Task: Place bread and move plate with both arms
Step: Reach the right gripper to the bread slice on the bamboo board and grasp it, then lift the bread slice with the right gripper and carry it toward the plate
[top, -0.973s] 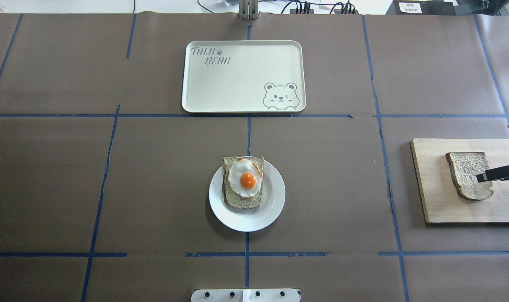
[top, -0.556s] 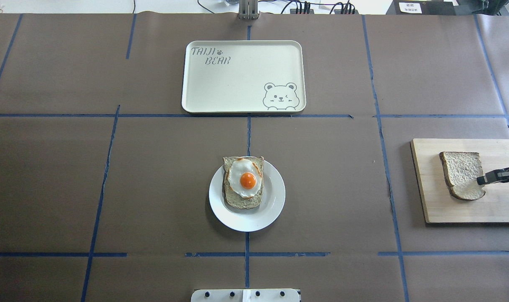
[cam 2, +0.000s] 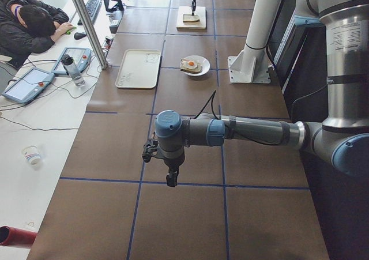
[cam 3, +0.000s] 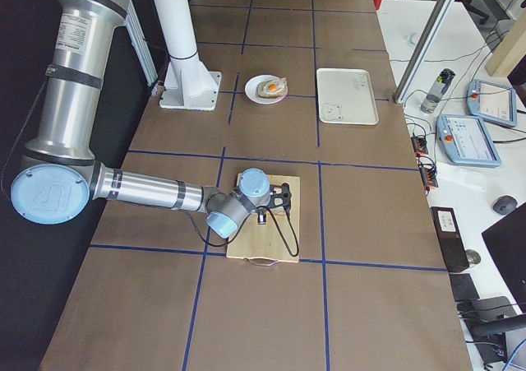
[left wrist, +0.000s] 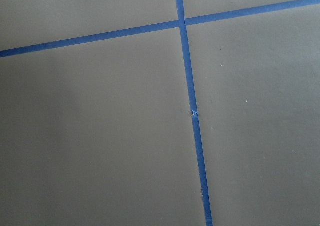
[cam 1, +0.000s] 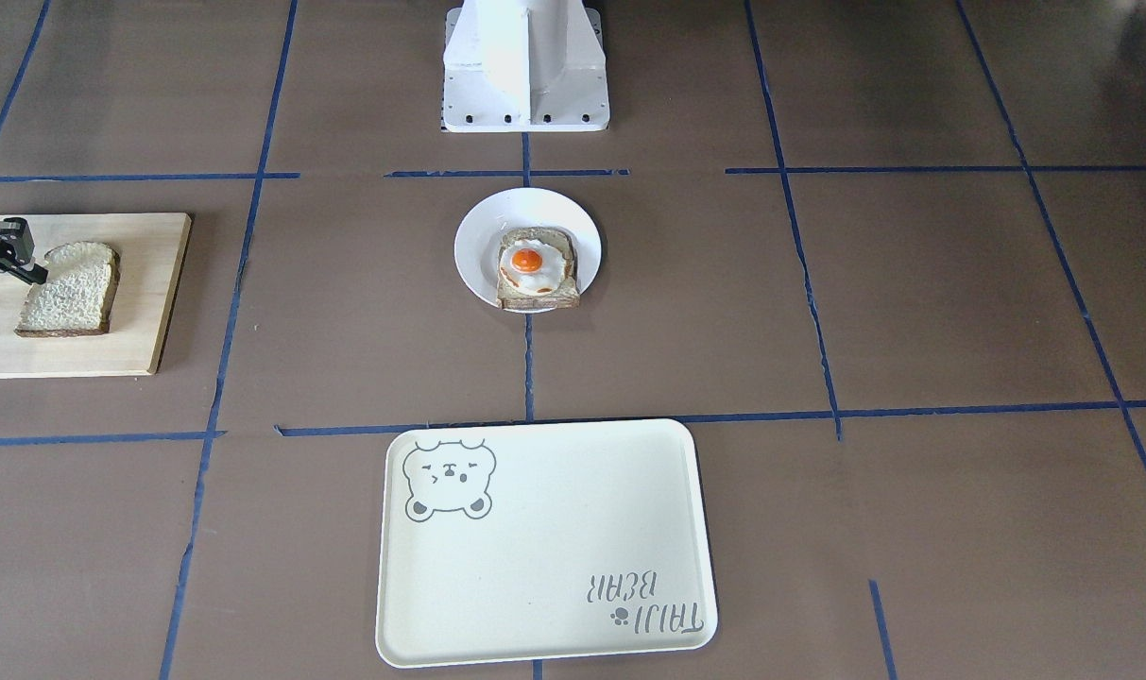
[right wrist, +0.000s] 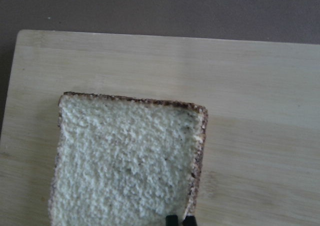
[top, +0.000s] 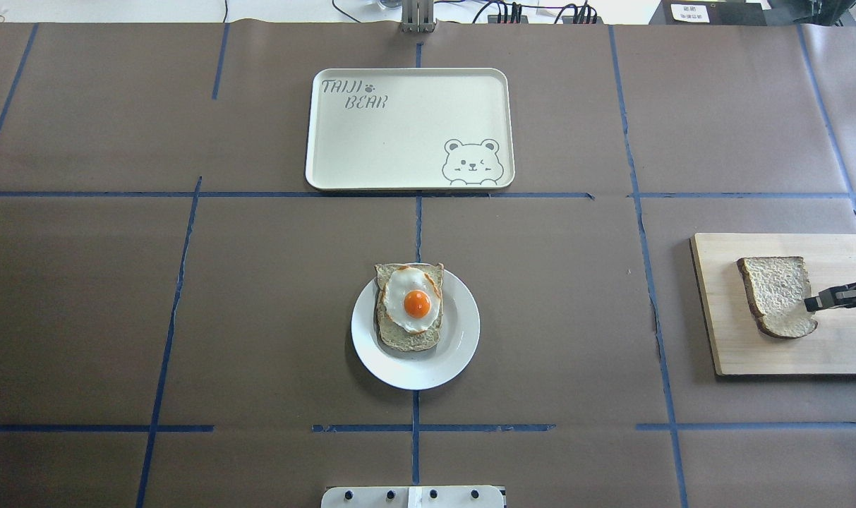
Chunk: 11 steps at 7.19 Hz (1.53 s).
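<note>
The plain bread lies on a wooden cutting board at the table's right side. My right gripper comes in from the right edge and its tips are closed narrowly on the crust at the slice's right edge. In the right wrist view the two tips straddle the crust of the bread. The white plate sits at table centre and carries a slice topped with a fried egg. My left gripper hangs over bare table far to the left; I cannot tell if it is open.
A cream rectangular tray with a bear drawing lies beyond the plate, nothing on it. The white robot base stands on the near side of the plate. An operator and tablets sit past the table's far edge in the exterior left view.
The right gripper has come down to the slice's right edge and drawn narrow there. The bread has shifted a little to the left on the board. Plate and tray have not moved.
</note>
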Each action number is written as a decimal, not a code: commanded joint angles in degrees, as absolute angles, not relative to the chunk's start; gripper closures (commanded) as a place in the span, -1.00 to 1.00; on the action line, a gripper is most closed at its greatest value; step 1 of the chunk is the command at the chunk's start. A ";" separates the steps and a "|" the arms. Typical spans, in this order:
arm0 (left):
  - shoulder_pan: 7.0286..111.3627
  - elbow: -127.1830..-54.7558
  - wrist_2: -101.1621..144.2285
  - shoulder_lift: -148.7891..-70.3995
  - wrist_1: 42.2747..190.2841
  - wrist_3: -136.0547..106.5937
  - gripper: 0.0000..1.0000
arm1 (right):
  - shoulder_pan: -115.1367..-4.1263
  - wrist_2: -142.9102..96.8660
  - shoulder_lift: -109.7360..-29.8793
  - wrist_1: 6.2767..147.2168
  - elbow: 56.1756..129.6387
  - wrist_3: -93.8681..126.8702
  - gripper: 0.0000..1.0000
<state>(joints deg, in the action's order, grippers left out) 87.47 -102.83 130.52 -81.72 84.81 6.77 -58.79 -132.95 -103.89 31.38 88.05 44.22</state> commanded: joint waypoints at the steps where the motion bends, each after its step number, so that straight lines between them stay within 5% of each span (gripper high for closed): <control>1: 87.45 -102.92 130.52 -81.74 84.81 6.77 -1.00 | -58.89 -132.98 -103.97 31.38 88.77 44.30 1.00; 6: 87.45 -102.92 130.52 -81.83 84.81 6.77 -1.00 | -63.97 -145.07 -103.28 32.34 94.47 45.43 1.00; 11: 87.45 -103.01 130.52 -81.83 84.81 6.77 -1.00 | -56.72 -144.25 -80.30 32.34 95.98 74.29 1.00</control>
